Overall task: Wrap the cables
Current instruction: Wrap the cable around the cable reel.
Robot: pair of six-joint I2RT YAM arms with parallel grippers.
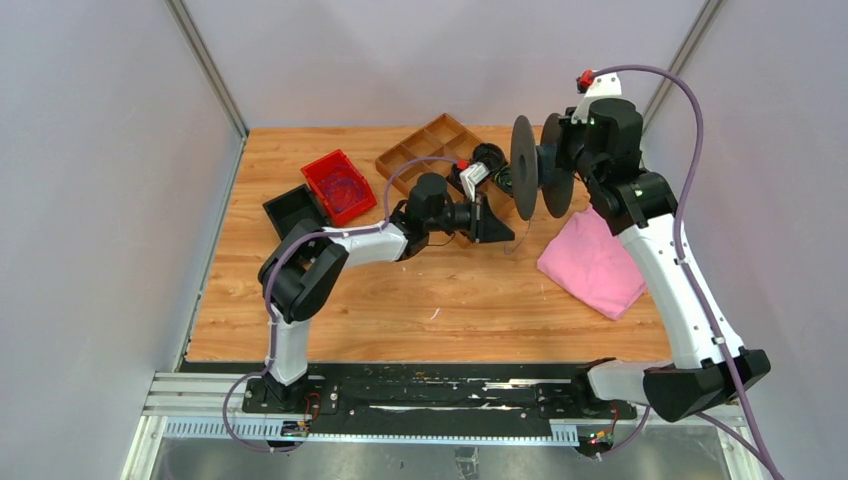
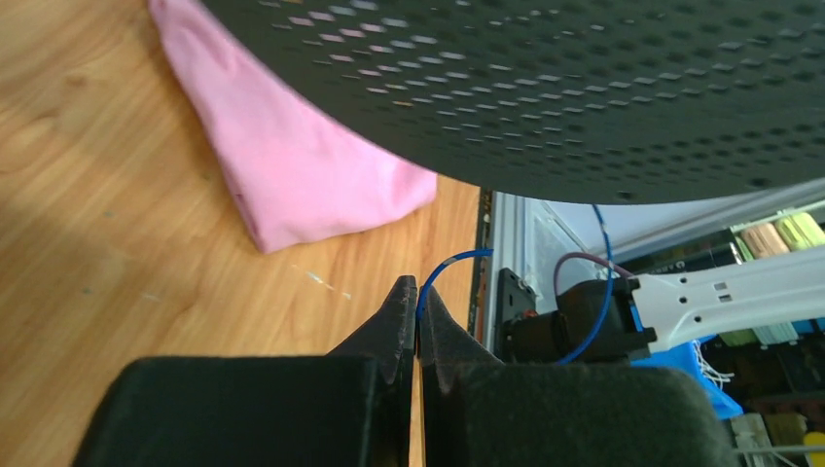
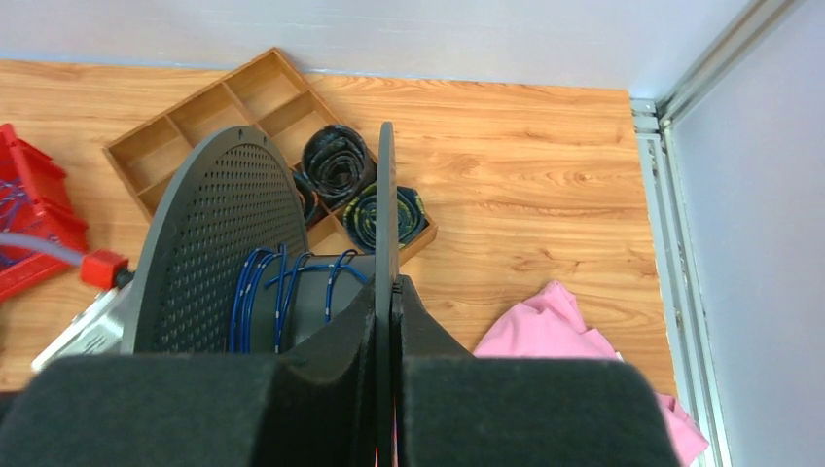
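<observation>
Beside the spool (image 3: pixel 224 243), tray (image 3: pixel 199 112) of cables (image 3: pixel 336 165)

The cable (image 2: pixel 449 261) is blue. The spool (image 3: pixel 219 243) is dark grey with rows of little dots all over its round sides. The cloth (image 1: pixel 592 262) is pink. The surface (image 1: pixel 400 300) is orange-brown with wavy wood lines. The bin (image 1: pixel 338 186) is red and the box (image 1: pixel 293 210) is black. The tray (image 1: pixel 425 140) is brown, and the coils (image 3: pixel 336 163) in it are dark with green and yellow bits.
</observation>
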